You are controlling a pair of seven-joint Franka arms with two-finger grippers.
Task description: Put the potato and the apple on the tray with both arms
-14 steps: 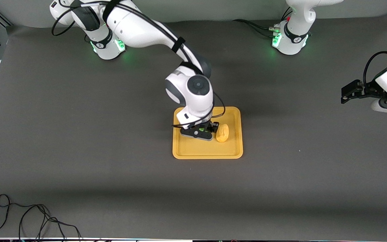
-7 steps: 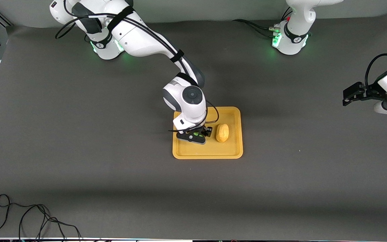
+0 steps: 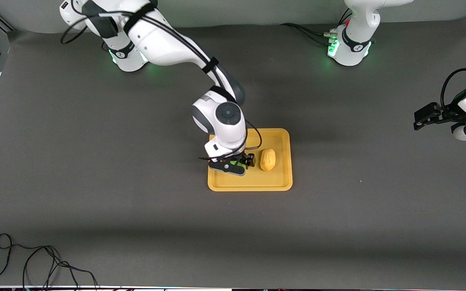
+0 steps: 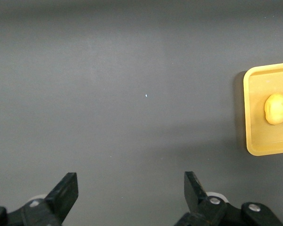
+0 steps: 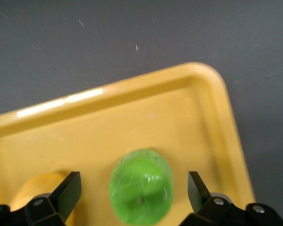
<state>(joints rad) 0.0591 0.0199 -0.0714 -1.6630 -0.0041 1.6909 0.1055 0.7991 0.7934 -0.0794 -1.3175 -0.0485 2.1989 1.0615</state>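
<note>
The right gripper (image 3: 236, 165) springs wide, fingers (image 5: 68, 193) now clear of the apple (image 5: 141, 189); it rests on the tray (image 3: 281, 178) beside the potato (image 3: 267, 159); both fruits look delivered; the left gripper (image 3: 422, 118), spread, waits over bare table.

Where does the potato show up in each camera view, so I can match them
Front view: the potato lies on the tray, beside the right gripper.
Left wrist view: potato on the tray's visible end.
Right wrist view: a yellow-orange lump, probably the potato, beside the apple.
Shared landmark: the tray.
</note>
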